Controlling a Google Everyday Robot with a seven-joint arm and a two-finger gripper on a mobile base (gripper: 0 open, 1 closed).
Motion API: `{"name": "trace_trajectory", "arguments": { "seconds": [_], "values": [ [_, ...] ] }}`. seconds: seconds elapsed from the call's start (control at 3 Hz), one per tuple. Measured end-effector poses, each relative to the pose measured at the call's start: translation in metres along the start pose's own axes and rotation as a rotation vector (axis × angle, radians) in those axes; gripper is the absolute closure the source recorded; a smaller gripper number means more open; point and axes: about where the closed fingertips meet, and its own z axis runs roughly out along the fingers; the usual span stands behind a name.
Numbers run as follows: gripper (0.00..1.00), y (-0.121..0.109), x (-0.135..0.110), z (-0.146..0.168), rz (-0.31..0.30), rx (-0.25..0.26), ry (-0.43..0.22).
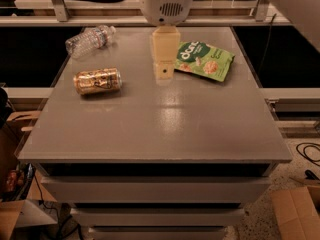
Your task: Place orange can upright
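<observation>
The orange can [97, 81] lies on its side on the left part of the grey table [165, 129], its silver top pointing right. My gripper [163, 74] hangs from the white arm head above the table's middle, to the right of the can and well apart from it. It holds nothing that I can see.
A clear plastic water bottle [90, 40] lies on its side at the back left corner. A green snack bag [205, 60] lies flat at the back right, just right of the gripper. Cardboard boxes stand on the floor at the left [15, 134] and lower right [297, 209].
</observation>
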Motion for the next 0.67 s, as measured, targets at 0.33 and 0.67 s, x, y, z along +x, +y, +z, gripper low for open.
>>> {"name": "trace_trajectory", "arguments": {
  "seconds": [0.33,0.67],
  "values": [
    [0.00,0.000,0.000,0.000,0.000,0.001,0.000],
    [0.00,-0.009,-0.019,0.016,-0.011,-0.023,-0.022]
  ]
}}
